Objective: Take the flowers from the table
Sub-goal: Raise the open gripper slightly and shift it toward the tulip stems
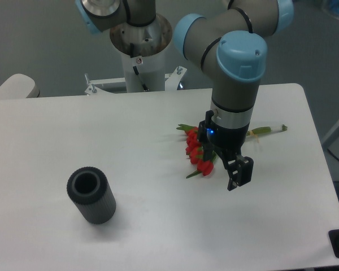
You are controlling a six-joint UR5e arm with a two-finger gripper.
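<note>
Looking down at the white surface [158, 226], I see the arm [237, 56] reaching in from the far edge and bending down over the right half. Its claw [237, 175] points down, and the dark fingers [241, 172] hang high above the surface, just right of the flowers [199, 152]. From this angle I only make out one dark finger block clearly, but the claw stands wide open, and it does not touch the surface. Nothing shows between the fingers. A small blue light glows on the wrist above them.

The flowers lie flat on the surface, right of centre. The red buds cluster at the left end of the bunch, partly tucked behind the wrist, with green leaves poking out above and below them. The thin green stems run off to the right, passing behind the arm and showing again on its far side, ending well short of the right edge.

A dark grey ribbed cylinder [91, 196] lies in the near left part of the surface, well apart from the flowers and the claw. It stands upright, with its hollow end facing up.

The arm's pale base [141, 51] stands beyond the far edge.
</note>
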